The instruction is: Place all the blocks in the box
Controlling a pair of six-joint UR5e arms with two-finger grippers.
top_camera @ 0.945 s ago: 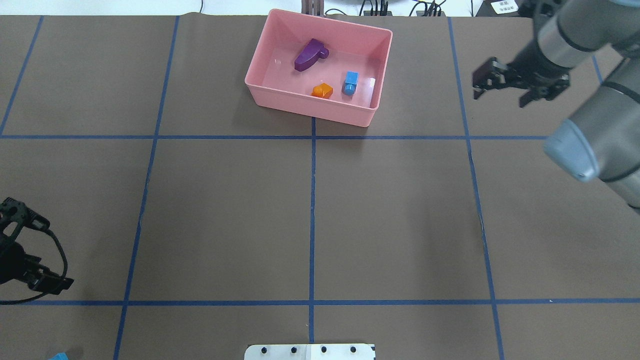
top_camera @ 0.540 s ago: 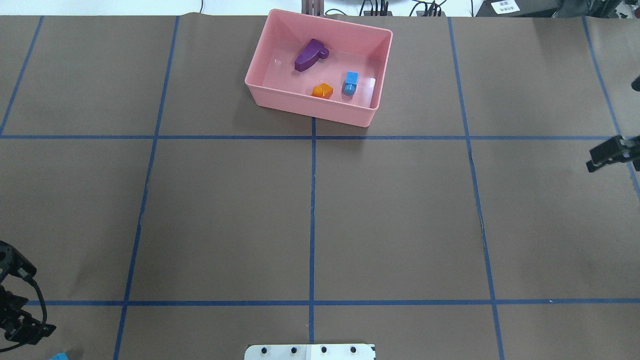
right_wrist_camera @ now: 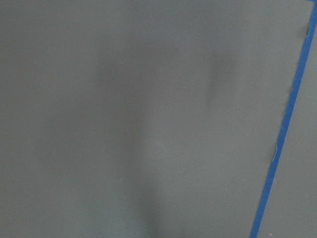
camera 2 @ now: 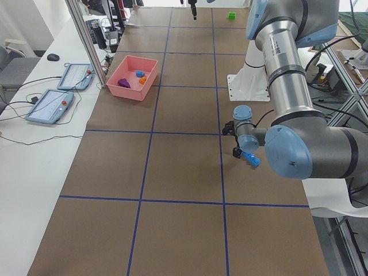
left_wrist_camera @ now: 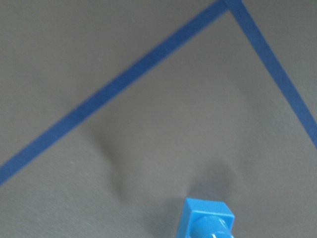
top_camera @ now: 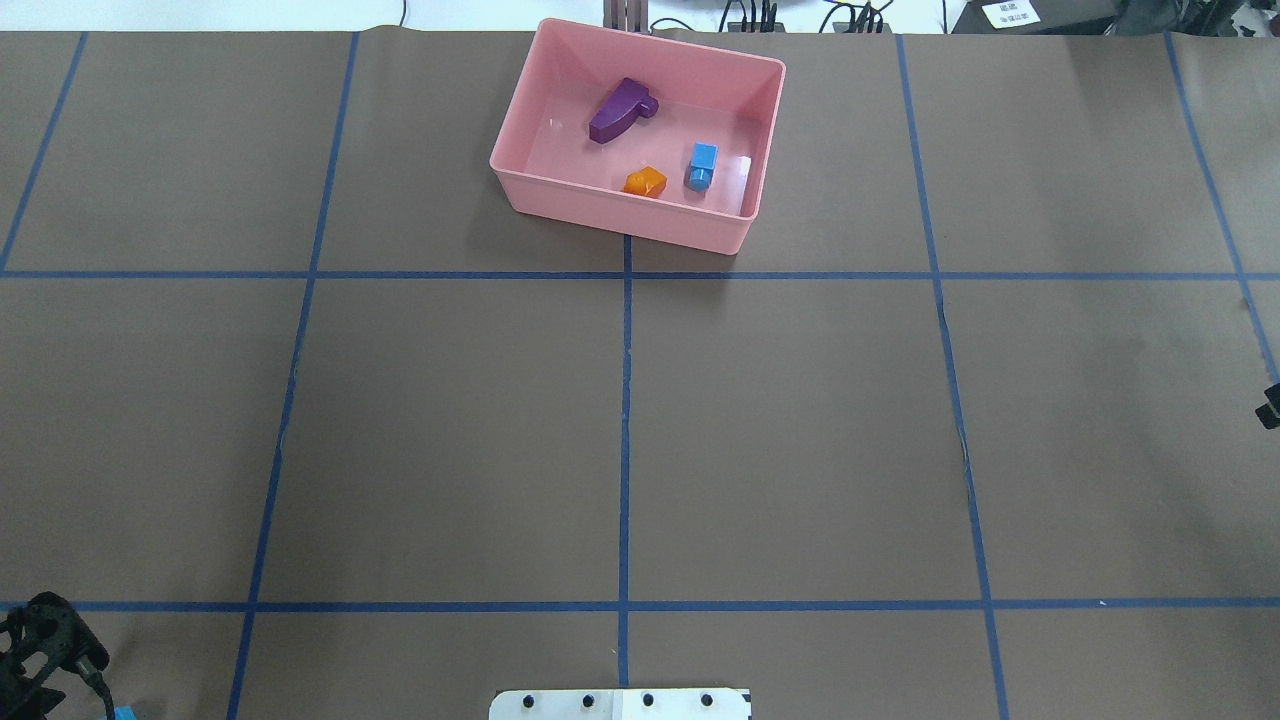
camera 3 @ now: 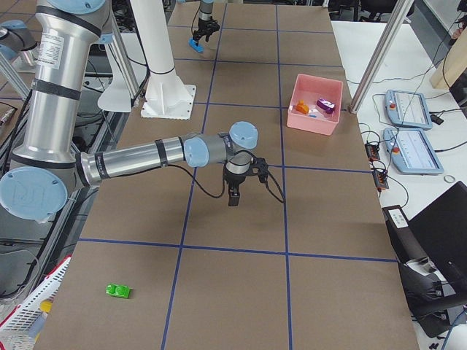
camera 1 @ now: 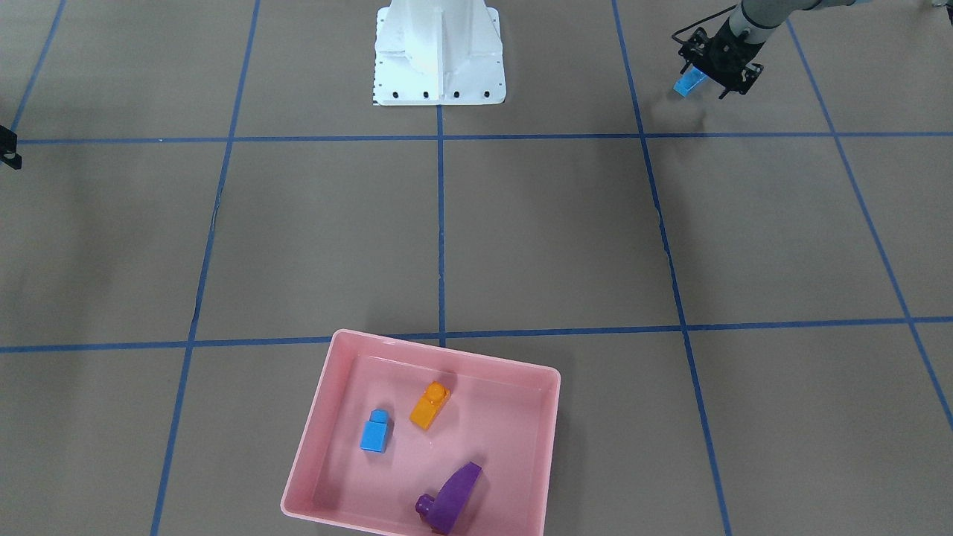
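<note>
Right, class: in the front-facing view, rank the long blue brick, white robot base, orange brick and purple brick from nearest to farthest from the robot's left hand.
1. Long blue brick, right at the left hand, top right.
2. White robot base, top centre.
3. Orange brick, inside the pink box.
4. Purple brick, at the box's bottom edge.

Robot lab (teach pendants (camera 3: 407,109), taped grid (top_camera: 625,440))

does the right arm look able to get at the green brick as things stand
Probably yes: the green brick lies alone on open table, and nothing stands between it and the right gripper.
</note>
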